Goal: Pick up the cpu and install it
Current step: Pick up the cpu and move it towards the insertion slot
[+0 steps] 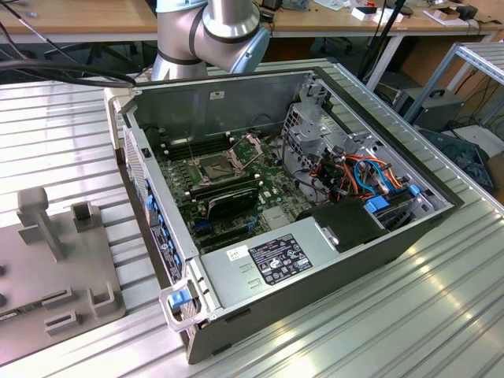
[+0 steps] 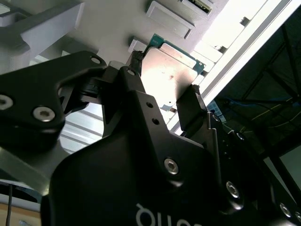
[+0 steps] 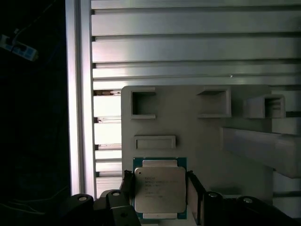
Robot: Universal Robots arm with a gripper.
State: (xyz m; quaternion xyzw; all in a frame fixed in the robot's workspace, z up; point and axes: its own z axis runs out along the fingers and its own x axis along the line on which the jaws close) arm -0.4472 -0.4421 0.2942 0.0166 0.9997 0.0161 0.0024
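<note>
Between the fingertips of the gripper (image 3: pixel 160 192), in both wrist views, sits the cpu (image 3: pixel 160 186). 2 black fingers (image 3: pixel 128 188) flank it, 1 against each of 2 opposite edges, so the jaws read as closed onto the chip rather than standing wide. The second wrist view looks past the gripper (image 2: pixel 165 77) body and shows the same hold, with the cpu (image 2: pixel 171 66) turning its metal lid to the camera. Behind the chip lies the grey fixture plate (image 3: pixel 207 127) with its pockets and a raised bar, and beyond that the ribbed aluminium table (image 3: pixel 188 47).

By my judgement the pick-up is past the grasp: the chip is clamped, and it is already lifted well above the plate. The install is not done. In the exterior view the computer case (image 1: pixel 315 291) lies open on its side, well apart from the fixture plate (image 1: pixel 55 268). The socket (image 1: pixel 216 165) on the motherboard (image 1: pixel 268 185) looks unfilled, with its retaining frame apparently swung up.

The cpu has been raised clear of the plate. Its underside is hidden, and its nearest edge is cut off behind the gripper body. The plate runs out of the exterior view's left, the arm (image 1: pixel 213 27) is cropped at the top, and the socket's contacts are too small to make out.
</note>
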